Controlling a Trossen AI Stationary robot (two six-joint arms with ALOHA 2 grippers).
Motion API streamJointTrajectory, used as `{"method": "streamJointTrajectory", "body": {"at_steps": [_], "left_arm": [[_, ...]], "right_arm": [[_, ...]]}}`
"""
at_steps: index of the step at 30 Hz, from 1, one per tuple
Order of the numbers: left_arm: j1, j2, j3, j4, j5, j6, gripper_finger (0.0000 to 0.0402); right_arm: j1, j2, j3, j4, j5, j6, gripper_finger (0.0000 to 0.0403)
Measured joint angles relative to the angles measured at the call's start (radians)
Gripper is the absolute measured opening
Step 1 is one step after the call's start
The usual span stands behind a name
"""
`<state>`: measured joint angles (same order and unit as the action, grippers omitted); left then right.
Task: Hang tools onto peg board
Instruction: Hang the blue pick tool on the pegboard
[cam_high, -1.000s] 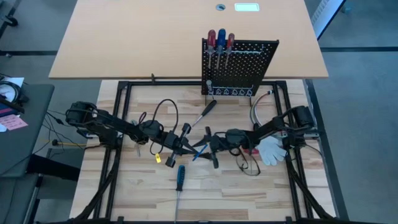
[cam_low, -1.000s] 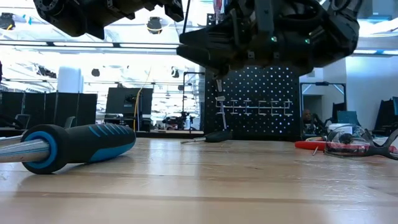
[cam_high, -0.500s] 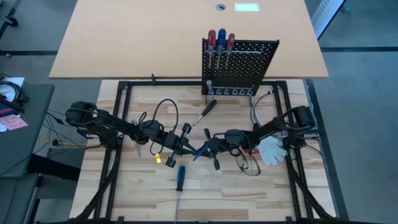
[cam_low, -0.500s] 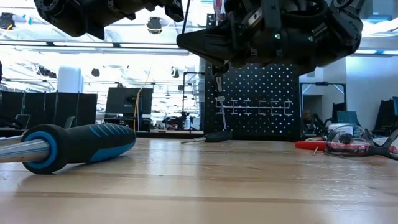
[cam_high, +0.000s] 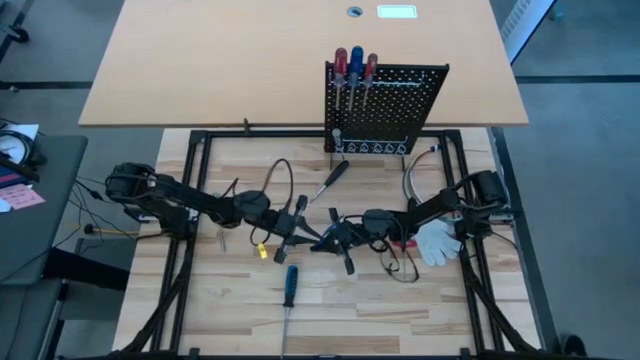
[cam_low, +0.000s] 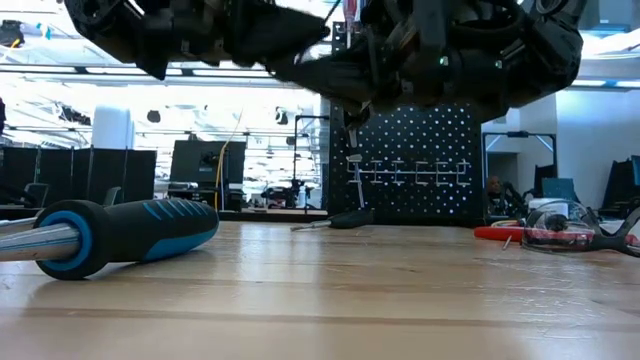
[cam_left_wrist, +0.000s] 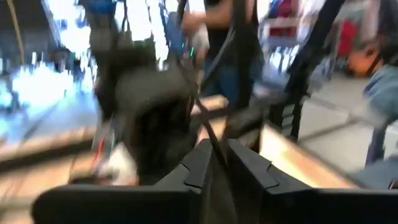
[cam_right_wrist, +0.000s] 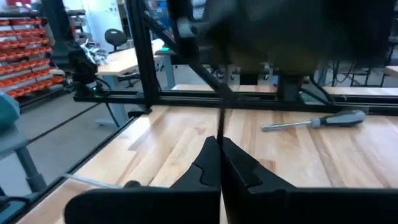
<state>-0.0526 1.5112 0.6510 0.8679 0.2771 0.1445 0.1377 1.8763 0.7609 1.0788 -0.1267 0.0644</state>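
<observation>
Arms meet mid-table: right end effector (cam_high: 328, 240) clamps screwdriver shaft (cam_right_wrist: 222, 118), left end effector (cam_high: 300, 236) barely parted.

Left wrist view: smeared throughout; background shapes and the dark mass ahead of the left pincer (cam_left_wrist: 214, 163) cannot be identified.

Right wrist view: the upper portion is a blurred dark bulk; the thin shaft (cam_right_wrist: 219, 118) rising from the right pincer (cam_right_wrist: 219, 163) runs into it and its handle cannot be seen.

Low view: blue-handled screwdriver (cam_low: 120, 236) is cut off at the left edge. Both arms are cut off at the top edge and overlap the peg board (cam_low: 420, 165), hiding its upper rows.

High view: the ring holders (cam_high: 372, 148) are too small to tell apart.
</observation>
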Motion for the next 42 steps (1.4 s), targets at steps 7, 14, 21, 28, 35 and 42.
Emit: {"method": "streamJointTrajectory", "body": {"at_steps": [7, 14, 21, 28, 35, 42], "left_arm": [[0.040, -0.053, -0.001, -0.177, -0.002, -0.010, 0.0087], [0.037, -0.082, -0.002, -0.238, -0.007, -0.006, 0.0087], [0.037, -0.096, -0.002, -0.336, -0.063, 0.010, 0.0087], [0.029, -0.187, -0.002, -0.531, -0.140, -0.007, 0.0086], [-0.058, -0.201, -0.002, -0.597, -0.253, -0.033, 0.0086], [-0.124, -0.201, -0.002, -0.570, -0.326, -0.025, 0.0086]], "right_arm": [[-0.002, -0.012, 0.000, -0.097, 0.066, 0.016, 0.0000], [-0.001, -0.073, 0.000, -0.282, 0.156, 0.014, 0.0000], [-0.001, -0.171, 0.000, -0.529, 0.281, 0.029, 0.0000], [-0.016, -0.247, -0.054, -0.585, 0.353, 0.071, 0.0000], [-0.070, -0.381, -0.204, -0.531, 0.451, 0.141, 0.0000], [-0.137, -0.572, -0.211, -0.655, 0.454, 0.122, 0.0000]]}}
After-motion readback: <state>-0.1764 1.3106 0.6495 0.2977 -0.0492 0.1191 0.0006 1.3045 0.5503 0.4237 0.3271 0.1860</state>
